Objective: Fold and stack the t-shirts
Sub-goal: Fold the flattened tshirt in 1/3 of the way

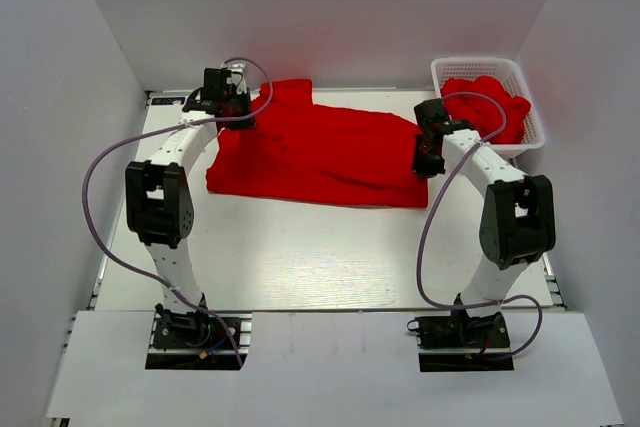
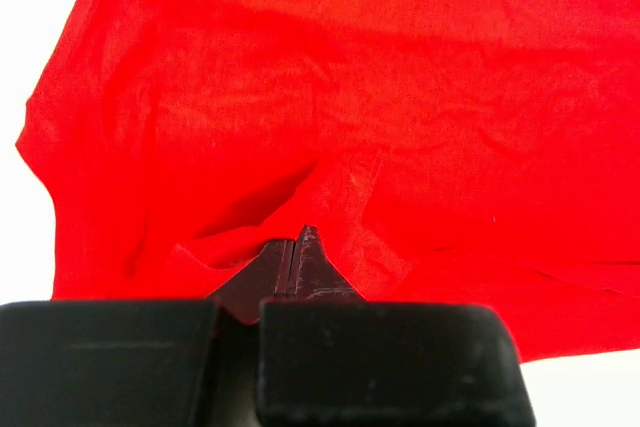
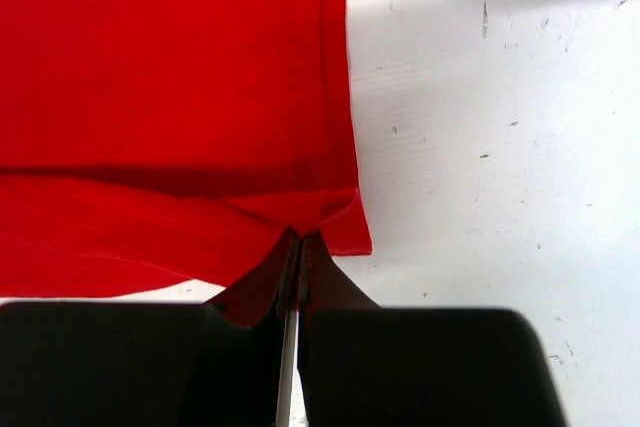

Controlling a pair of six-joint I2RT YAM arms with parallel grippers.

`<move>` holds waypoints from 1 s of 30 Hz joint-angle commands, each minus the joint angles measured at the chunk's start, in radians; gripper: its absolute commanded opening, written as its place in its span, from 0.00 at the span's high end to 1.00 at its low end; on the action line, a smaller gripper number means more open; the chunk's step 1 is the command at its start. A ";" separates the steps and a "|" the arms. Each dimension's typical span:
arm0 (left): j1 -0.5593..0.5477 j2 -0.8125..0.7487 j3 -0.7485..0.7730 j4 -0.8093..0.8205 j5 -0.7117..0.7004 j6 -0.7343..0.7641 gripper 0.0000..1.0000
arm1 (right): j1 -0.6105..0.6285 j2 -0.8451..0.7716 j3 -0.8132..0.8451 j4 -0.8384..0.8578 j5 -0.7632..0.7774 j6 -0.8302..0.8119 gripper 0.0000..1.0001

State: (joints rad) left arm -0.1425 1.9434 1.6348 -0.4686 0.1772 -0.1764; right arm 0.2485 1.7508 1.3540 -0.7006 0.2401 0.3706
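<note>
**Top external view.** A red t-shirt [image 1: 320,152] is shown spread across the far half of the white table [image 1: 300,257], its long side running left to right. The left gripper [image 1: 238,117] is placed on the far left part of the cloth. The right gripper [image 1: 428,165] is placed at its near right corner. Only this view shows the white lattice basket [image 1: 536,133], which stands at the far right corner of the table. A heap of t-shirts [image 1: 490,99], also red, lies crumpled inside it. How far the fingers are apart cannot be judged from this height.

**Left wrist view.** Most of the frame is filled by the t-shirt [image 2: 350,97], with bare table [image 2: 30,37] seen at the left edge. The two fingers of the left gripper [image 2: 297,247] are pressed together with no gap between them. A raised wrinkle of cloth is drawn up to their tips and pinched there. The creases around the grip are seen only here.

**Right wrist view.** The straight edge of the t-shirt [image 3: 170,77] is seen running away from the camera, with scuffed table [image 3: 500,147] to its right. The right gripper [image 3: 300,247] is closed to a thin slit. The near corner of the cloth, doubled into a small fold, is clamped between its fingertips.
</note>
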 commanded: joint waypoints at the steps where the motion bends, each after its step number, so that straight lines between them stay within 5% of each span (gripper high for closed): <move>1: 0.012 0.008 0.046 0.060 0.054 0.026 1.00 | -0.011 0.022 0.046 0.009 0.007 0.013 1.00; 10: 0.031 0.104 0.088 0.153 0.177 0.115 1.00 | -0.025 0.059 0.054 0.038 -0.015 0.021 1.00; 14: 0.040 0.175 0.149 0.121 0.052 0.065 1.00 | -0.029 0.088 0.068 0.046 0.004 0.036 1.00; 15: 0.052 0.192 0.167 0.076 0.018 0.045 0.96 | -0.032 0.101 0.071 0.043 0.008 0.042 0.97; 16: 0.052 0.207 0.181 0.065 -0.002 0.016 0.78 | -0.032 0.107 0.077 0.044 0.005 0.045 0.92; 19: 0.064 0.270 0.269 0.016 -0.059 -0.014 0.01 | -0.032 0.119 0.099 0.043 0.007 0.050 0.70; 27: 0.084 0.347 0.474 -0.022 0.057 -0.014 0.01 | -0.029 0.096 0.161 0.029 0.013 0.027 0.35; 28: 0.084 0.335 0.456 -0.022 0.058 -0.014 0.01 | -0.031 0.092 0.162 0.024 0.007 0.019 0.20; 30: 0.084 0.277 0.409 -0.022 0.067 -0.014 0.01 | -0.028 0.070 0.155 0.029 -0.016 -0.004 0.10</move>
State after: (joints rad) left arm -0.0532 2.3173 2.0556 -0.4660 0.2001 -0.1844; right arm 0.2218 1.8736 1.4830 -0.6743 0.2321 0.3992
